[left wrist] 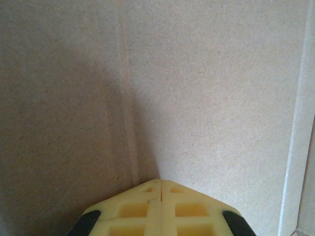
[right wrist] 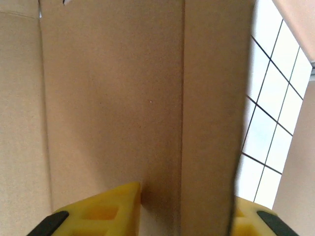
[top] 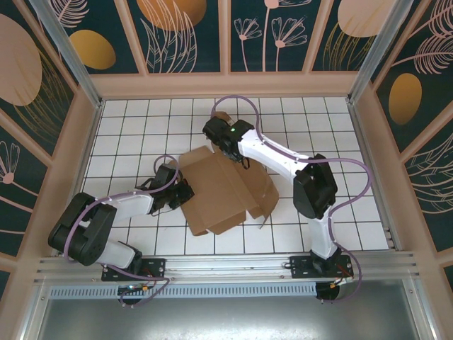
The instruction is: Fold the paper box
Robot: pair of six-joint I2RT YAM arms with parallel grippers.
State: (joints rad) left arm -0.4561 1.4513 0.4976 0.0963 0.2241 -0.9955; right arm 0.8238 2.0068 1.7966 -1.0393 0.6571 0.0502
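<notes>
From my station, the left gripper sits at the left edge of the paper box. Its yellow fingers are pressed tight together, tips against bare cardboard. The box lies partly unfolded in the middle of the white tiled table, between both arms. At its far side, the right gripper has its jaws somewhat apart, straddling a flap, with a gap beside one finger.

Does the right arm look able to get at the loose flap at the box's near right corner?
Probably yes: the flap sits beside bare tiles, nothing blocks it, and the right gripper is just across the paper box.
</notes>
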